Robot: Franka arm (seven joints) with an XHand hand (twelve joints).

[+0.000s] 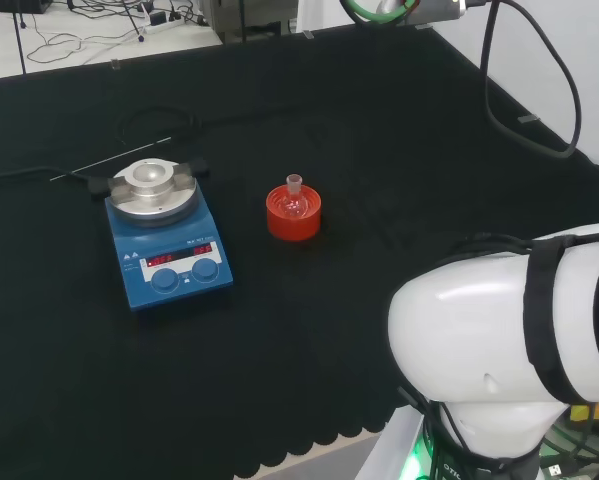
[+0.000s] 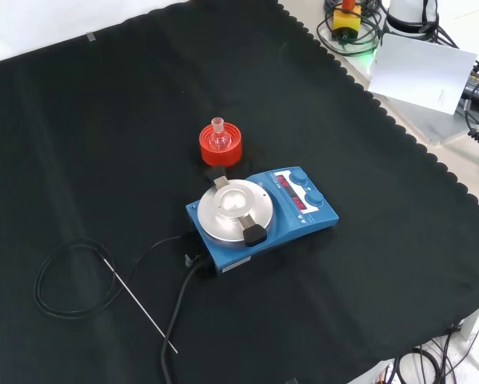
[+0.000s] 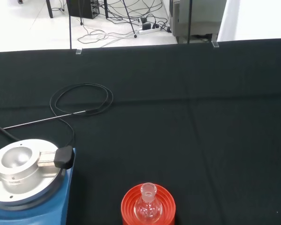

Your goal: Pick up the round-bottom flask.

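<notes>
Sitting upright in a red ribbed ring stand [image 1: 294, 215] on the black-cloth tabletop [image 1: 379, 160]: small clear glass round-bottom flask [image 1: 295, 201], neck up, just beside a blue hotplate stirrer with a round metal top [image 1: 165, 235]. Hand's state: cannot tell. Seen ahead from the wrist camera, flask untouched.

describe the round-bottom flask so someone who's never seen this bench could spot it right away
Find the blue hotplate stirrer with the round metal top on the black cloth. Beside it, to its right in the head view, stands a red ribbed ring. The round-bottom flask sits upright in that ring: small, clear glass, short open neck.
</notes>
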